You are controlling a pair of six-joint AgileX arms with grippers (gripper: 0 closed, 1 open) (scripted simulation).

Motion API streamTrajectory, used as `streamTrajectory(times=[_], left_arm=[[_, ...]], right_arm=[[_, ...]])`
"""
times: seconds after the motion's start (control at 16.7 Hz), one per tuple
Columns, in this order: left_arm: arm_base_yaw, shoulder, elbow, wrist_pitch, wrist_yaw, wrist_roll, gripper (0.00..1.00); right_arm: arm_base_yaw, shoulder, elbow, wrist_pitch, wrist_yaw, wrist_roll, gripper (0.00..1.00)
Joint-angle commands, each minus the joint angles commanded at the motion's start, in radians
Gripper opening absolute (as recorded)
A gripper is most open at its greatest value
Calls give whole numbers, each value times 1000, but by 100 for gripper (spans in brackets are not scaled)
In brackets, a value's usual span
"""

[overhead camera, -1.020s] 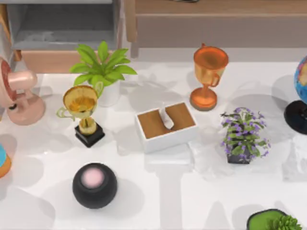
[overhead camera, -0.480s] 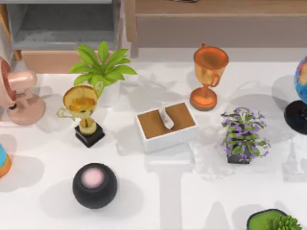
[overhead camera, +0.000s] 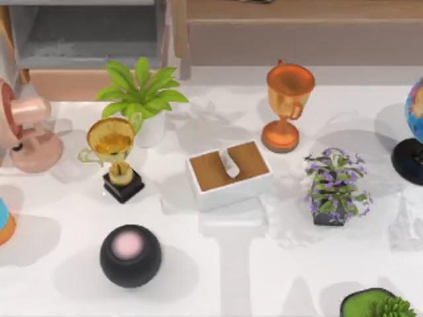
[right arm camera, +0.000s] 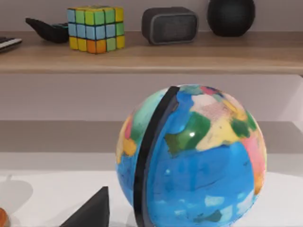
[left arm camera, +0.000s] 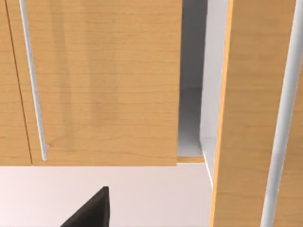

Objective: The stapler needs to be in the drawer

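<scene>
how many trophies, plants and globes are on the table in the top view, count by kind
trophies: 2, the gold trophy and the orange trophy
plants: 3, the green leafy plant, the purple-flowered plant and the green plant at the bottom edge
globes: 1, the globe at the right edge
total: 6

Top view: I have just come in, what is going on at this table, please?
Nothing is being held at this moment. The drawer stands open at the far left of the table, behind the leafy plant. The left arm is up close to the wooden cabinet fronts. The right arm faces the globe at the table's right edge.
</scene>
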Motion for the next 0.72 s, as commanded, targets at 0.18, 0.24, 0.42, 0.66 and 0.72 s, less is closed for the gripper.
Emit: streamTrajectory(times=[0.18,0.24,0.42,0.66,0.72], left_arm=[[3,-2,2,-2,-2,-1,100],[0,-1,5,-4,-3,-1,100],[-36,18,47,-28,-35,-1,100],[-60,31,78,-46,-60,-1,100],[-60,31,78,-46,-60,-1,100]], right_arm=[[0,0,0,0,0,0,100],[0,0,0,0,0,0,100],[0,0,0,0,0,0,100],[0,0,0,0,0,0,100],[0,0,0,0,0,0,100]])
